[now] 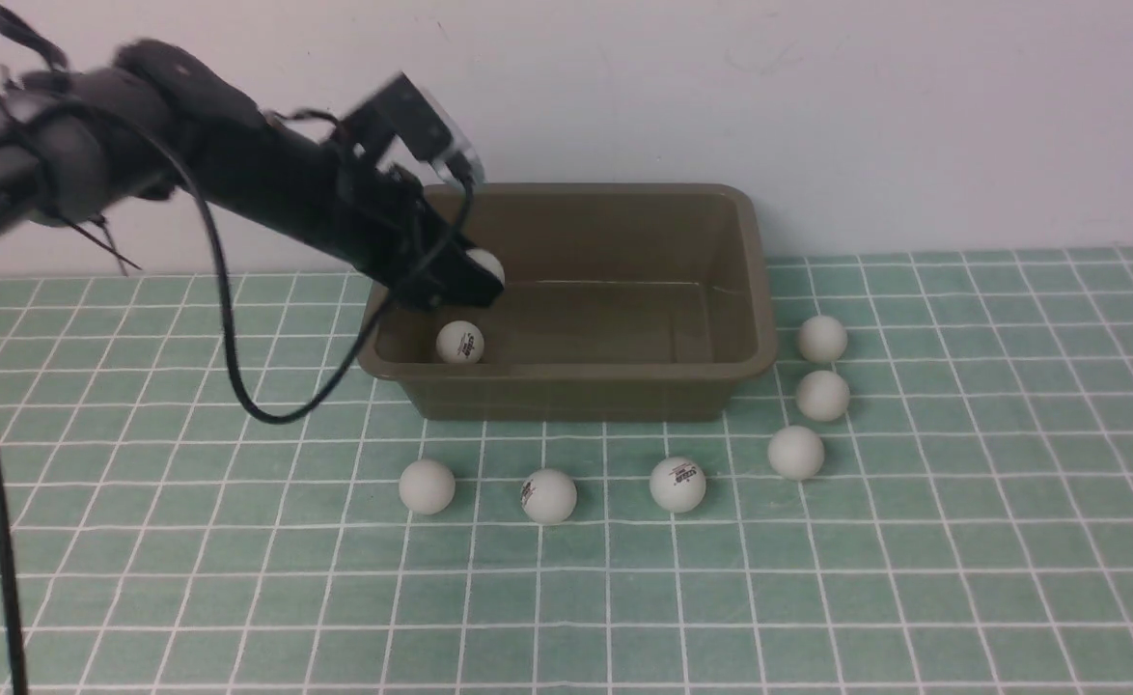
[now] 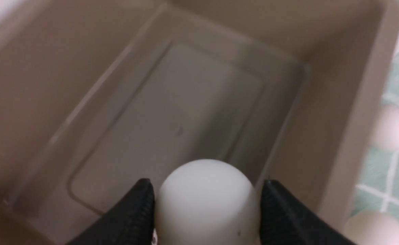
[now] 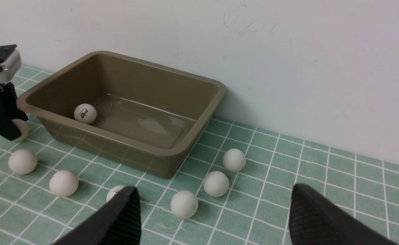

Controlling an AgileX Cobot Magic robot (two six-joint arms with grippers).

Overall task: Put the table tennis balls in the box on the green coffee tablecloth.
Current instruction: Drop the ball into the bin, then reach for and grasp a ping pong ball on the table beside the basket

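Observation:
My left gripper (image 1: 478,277) is shut on one of the table tennis balls (image 2: 204,200), holding it over the left end of the olive-brown box (image 1: 624,398), above the box floor (image 2: 172,119). Another ball (image 1: 459,342) with a printed logo lies inside the box at its left end. Several more balls lie on the green coffee tablecloth (image 1: 817,598): three in a row in front of the box (image 1: 548,495) and three beside its right end (image 1: 822,395). My right gripper (image 3: 213,189) hangs open over the cloth, nothing between its fingers; the front view does not show it.
A white wall (image 1: 817,116) stands right behind the box. A black cable (image 1: 238,381) loops down from the left arm to the cloth left of the box. The cloth carries only the balls and the box.

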